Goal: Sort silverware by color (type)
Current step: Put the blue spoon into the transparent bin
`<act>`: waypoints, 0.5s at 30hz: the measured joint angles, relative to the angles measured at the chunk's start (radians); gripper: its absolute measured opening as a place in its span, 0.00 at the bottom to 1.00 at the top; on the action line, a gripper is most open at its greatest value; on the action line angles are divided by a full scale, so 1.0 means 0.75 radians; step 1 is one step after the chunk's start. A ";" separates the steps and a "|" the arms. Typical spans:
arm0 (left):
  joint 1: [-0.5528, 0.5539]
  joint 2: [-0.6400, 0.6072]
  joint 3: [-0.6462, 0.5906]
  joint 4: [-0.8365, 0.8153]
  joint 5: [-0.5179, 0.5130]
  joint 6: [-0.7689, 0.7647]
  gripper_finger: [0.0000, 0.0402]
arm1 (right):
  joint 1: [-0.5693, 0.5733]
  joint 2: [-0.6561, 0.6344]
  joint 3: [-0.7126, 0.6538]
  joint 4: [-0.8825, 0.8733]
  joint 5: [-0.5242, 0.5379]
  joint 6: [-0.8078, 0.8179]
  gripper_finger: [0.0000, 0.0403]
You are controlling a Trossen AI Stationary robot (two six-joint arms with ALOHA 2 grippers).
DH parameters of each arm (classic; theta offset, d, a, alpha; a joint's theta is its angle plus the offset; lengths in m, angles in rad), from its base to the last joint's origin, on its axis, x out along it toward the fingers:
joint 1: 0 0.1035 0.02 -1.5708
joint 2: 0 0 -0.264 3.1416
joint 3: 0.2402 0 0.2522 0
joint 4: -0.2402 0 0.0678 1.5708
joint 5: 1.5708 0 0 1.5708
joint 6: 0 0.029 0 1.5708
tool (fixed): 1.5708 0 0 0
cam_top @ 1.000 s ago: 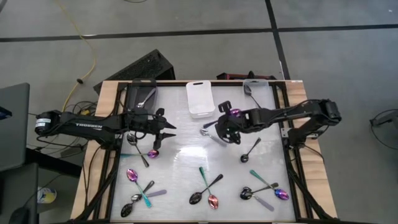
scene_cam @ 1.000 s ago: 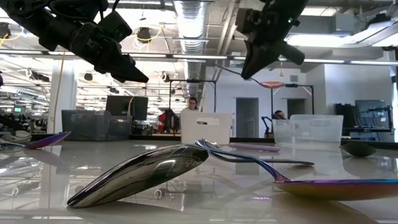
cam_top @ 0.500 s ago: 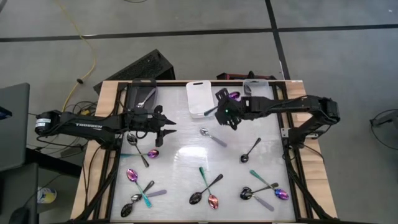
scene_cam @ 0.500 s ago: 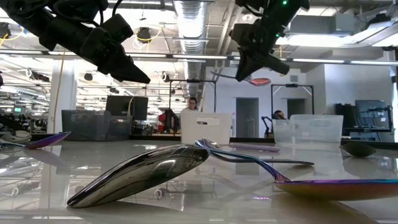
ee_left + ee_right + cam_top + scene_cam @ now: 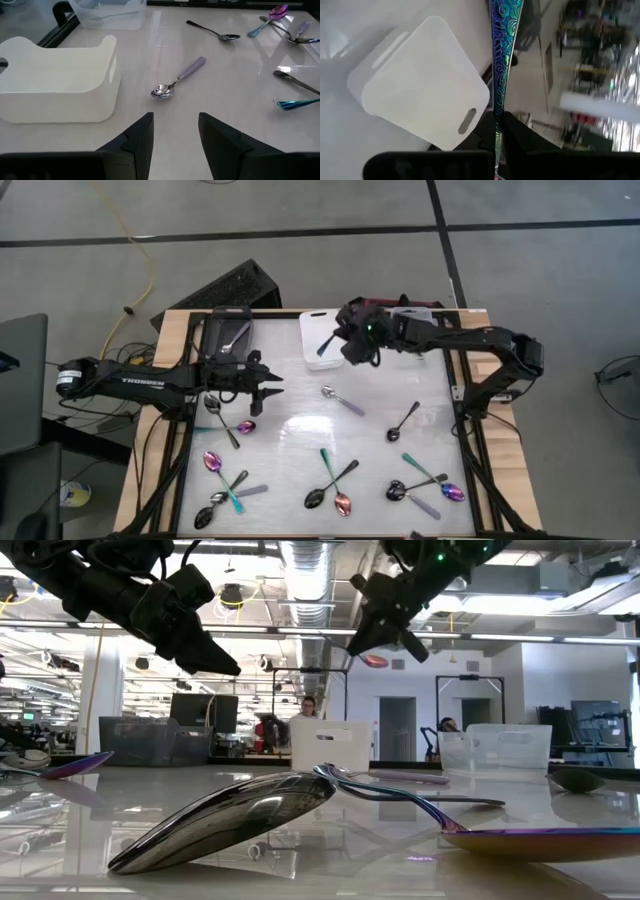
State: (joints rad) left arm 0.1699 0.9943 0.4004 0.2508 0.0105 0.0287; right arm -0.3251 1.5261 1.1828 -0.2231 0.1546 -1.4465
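Barely started tbh: right end effector (image 5: 345,345) is clamped on an iridescent teal-handled spoon (image 5: 501,47) over the white bin (image 5: 322,338), left end effector (image 5: 268,385) hovers open-fingered and empty, and most spoons (image 5: 333,488) are on the table (image 5: 300,435).

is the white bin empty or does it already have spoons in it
Empty, as far as visible: the high view shows only bare white floor inside the white bin; the right pincer holds a spoon above its edge.

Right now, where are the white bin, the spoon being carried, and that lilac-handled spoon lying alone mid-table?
white bin (image 5: 322,340): high view, bare floor.
carried spoon (image 5: 501,60): right wrist view, patterned iridescent handle.
lilac-handled spoon (image 5: 189,70): left wrist view, handle.
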 joint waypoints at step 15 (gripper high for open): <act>0.000 0.001 0.000 -0.017 -0.094 -0.103 0.35 | -0.271 0.350 0.132 0.264 -0.448 -0.456 0.09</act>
State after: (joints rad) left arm 0.1699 0.9947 0.4004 0.2380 -0.0604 -0.0485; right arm -0.5283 1.7882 1.2820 -0.0250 -0.1816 -1.7887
